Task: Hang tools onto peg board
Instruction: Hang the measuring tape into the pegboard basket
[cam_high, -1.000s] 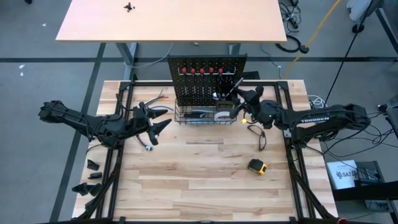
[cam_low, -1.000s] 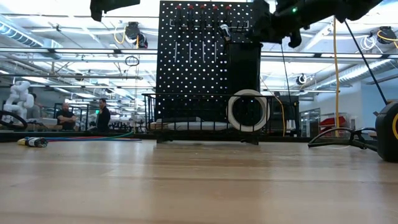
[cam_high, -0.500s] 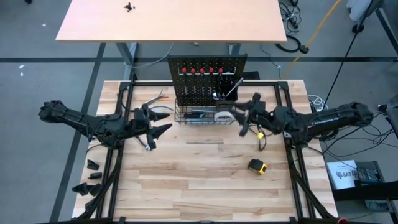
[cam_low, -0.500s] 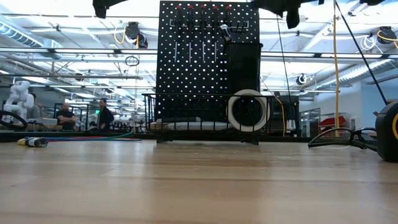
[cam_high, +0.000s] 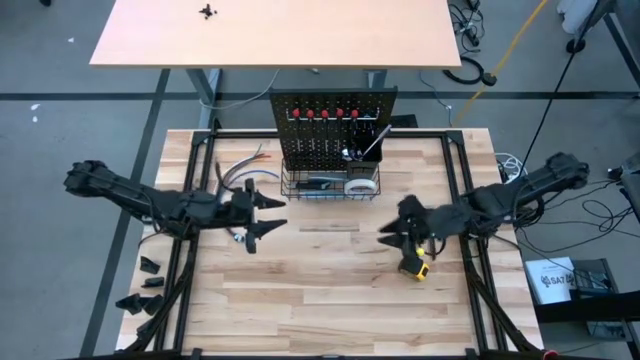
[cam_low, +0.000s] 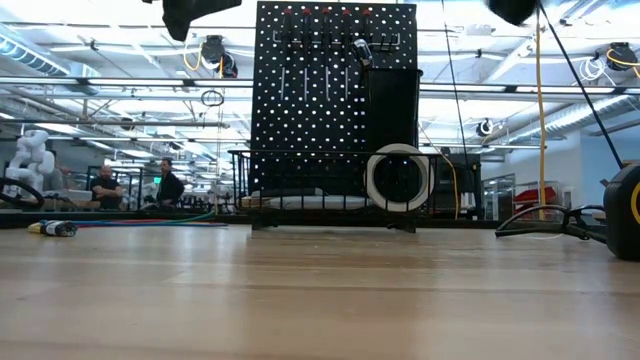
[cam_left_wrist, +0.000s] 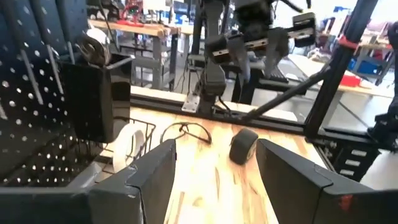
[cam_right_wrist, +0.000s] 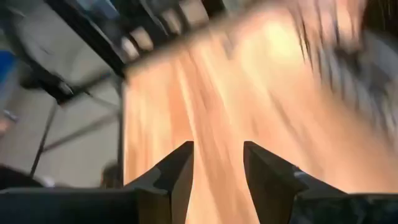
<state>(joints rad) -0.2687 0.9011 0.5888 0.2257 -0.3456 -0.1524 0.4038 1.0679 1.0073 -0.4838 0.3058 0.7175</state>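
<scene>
My right gripper (cam_high: 392, 236) hung released just beside the tape measure (cam_high: 414, 267), left gripper (cam_high: 266, 214) released too, peg board (cam_high: 336, 125) beyond both.

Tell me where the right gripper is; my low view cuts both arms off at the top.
Observer: The high view shows the right gripper over the table, beside the tape measure, away from the peg board.
Operator: Carrying anything?
Observer: No. Its wrist view shows its fingers apart, with only table between them.
Operator: And the left?
Observer: The left gripper is open, left of the basket.
</scene>
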